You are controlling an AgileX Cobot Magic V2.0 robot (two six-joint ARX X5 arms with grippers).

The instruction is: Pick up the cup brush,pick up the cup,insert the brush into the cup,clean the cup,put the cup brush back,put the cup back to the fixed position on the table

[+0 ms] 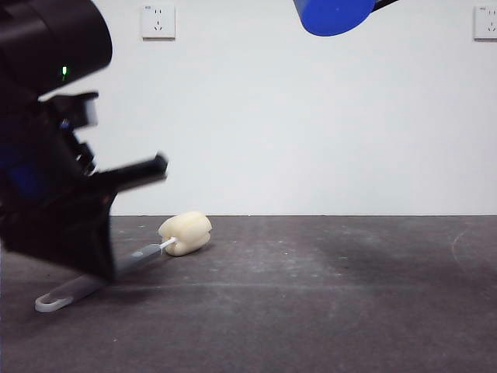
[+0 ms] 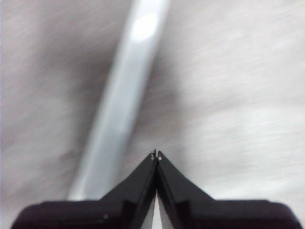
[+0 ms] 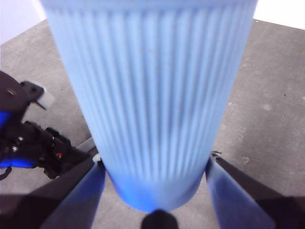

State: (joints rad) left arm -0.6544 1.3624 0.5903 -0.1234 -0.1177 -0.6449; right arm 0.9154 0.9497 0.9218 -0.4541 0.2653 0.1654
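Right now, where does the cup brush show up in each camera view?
Front view: the cup brush lies on the table, lower left, under the left gripper.
Left wrist view: its grey handle runs past the shut jaws.
Right wrist view: hidden behind the cup.
Shared landmark: the table.
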